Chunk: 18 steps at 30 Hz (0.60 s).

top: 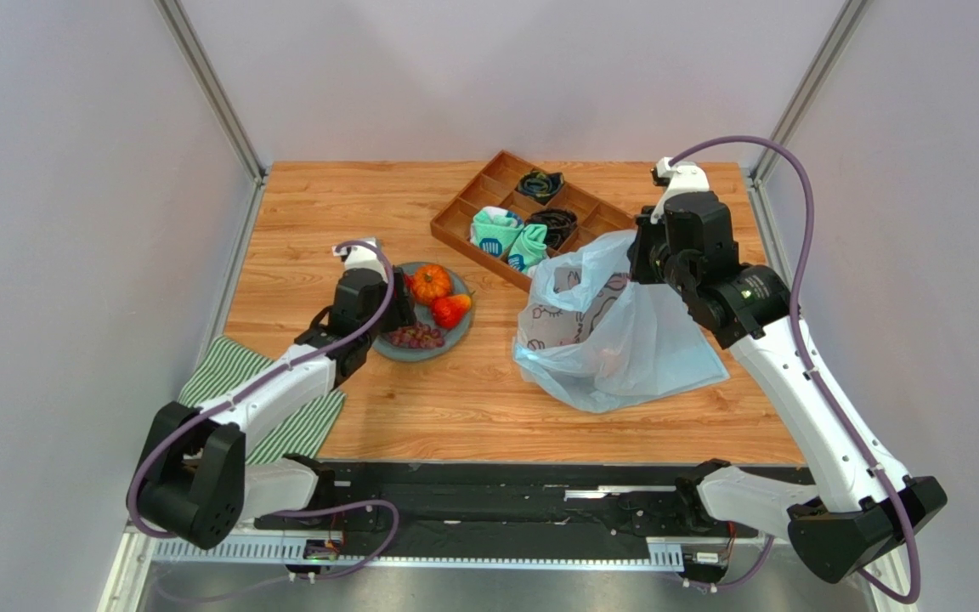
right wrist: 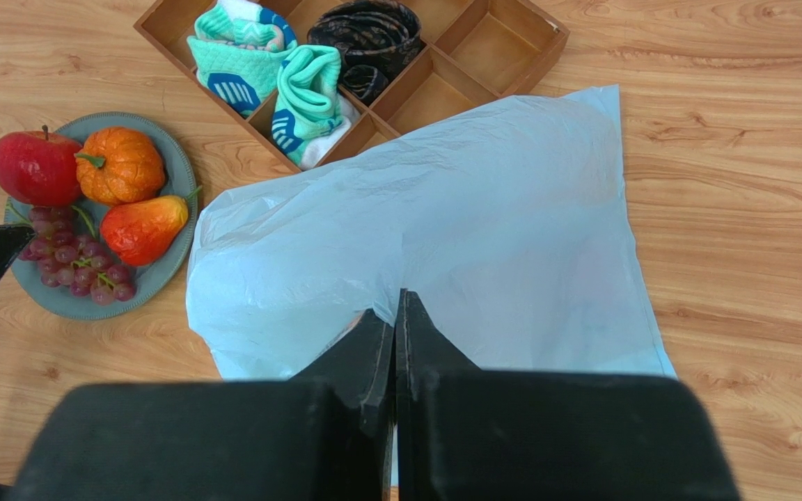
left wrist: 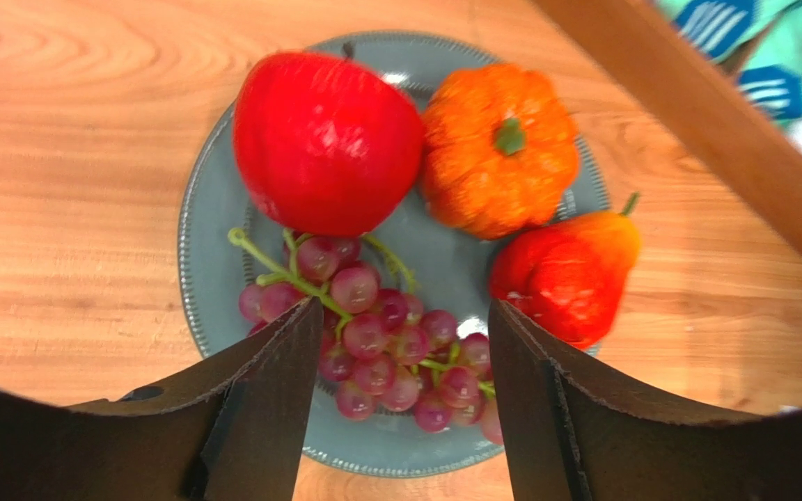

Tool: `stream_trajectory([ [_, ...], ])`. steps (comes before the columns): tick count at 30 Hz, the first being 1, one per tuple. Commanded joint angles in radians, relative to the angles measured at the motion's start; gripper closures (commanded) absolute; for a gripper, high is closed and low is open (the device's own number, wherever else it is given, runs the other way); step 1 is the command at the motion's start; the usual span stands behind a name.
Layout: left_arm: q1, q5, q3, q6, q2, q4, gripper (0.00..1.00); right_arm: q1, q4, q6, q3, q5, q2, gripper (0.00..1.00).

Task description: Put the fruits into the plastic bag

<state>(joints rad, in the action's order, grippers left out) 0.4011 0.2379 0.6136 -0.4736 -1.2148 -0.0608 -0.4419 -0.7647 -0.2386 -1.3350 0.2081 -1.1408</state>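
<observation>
A grey plate [left wrist: 206, 240] holds a red apple [left wrist: 327, 141], a ribbed orange fruit [left wrist: 499, 146], a red-orange fruit [left wrist: 567, 277] and a dark red grape bunch [left wrist: 384, 334]. My left gripper [left wrist: 405, 318] hangs low over the plate's near side, open, one finger on each side of the grapes. In the top view the left gripper [top: 395, 313] hides the apple. The light-blue plastic bag [top: 616, 334] lies right of the plate. Its upper edge is pinched and lifted by my right gripper [right wrist: 395, 303], which is shut on the film.
A wooden tray [top: 463, 211] with teal socks [right wrist: 269, 73] and dark rolled items stands behind the plate and bag. A green-striped cloth [top: 246, 383] lies at the table's left front edge, under the left arm.
</observation>
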Motion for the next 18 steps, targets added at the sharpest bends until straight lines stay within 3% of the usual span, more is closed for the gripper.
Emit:
stream_trajectory([
  [1, -0.024, -0.014, 0.020, -0.022, -0.057, 0.018, 0.33, 0.002, 0.036, 0.004, 0.003, 0.010, 0.015, 1.00],
  [18, -0.041, -0.026, 0.051, -0.016, -0.170, -0.014, 0.47, 0.002, 0.038, 0.007, 0.002, 0.014, 0.001, 1.00],
])
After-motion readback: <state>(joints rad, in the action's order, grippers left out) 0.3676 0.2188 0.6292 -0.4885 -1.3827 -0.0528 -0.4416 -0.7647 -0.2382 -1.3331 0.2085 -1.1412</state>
